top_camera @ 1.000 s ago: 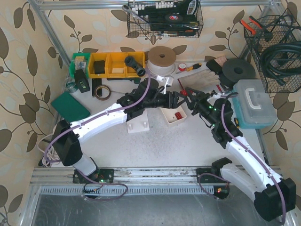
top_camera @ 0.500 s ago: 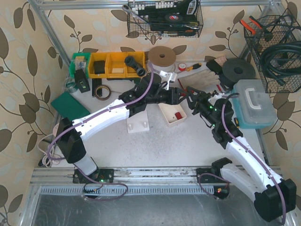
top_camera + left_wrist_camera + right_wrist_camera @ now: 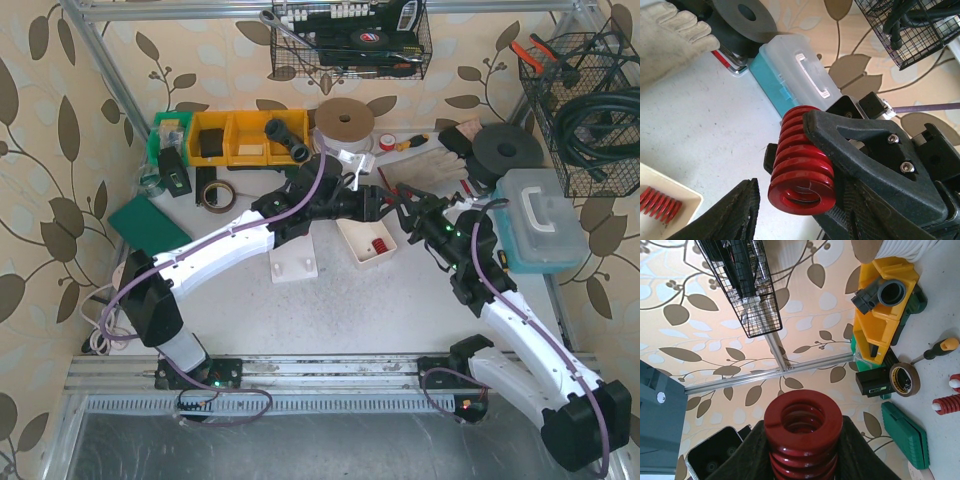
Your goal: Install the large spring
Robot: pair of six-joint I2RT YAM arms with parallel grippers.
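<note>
White block (image 3: pixel 293 268) sits nearest, middle of the counter (image 3: pixel 400 305), with the tray (image 3: pixel 349 238) just right of it. Over the tray's far end, the right hand (image 3: pixel 801 452) is clamped on the large spring (image 3: pixel 800 165), up off the counter. The left hand (image 3: pixel 800 207) straddles it, fingers apart, one not quite touching.

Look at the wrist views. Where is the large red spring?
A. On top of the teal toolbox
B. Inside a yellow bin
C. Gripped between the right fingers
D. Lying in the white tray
C: the right wrist view shows the spring clamped between the right fingers, one on each side of its coils.
</note>
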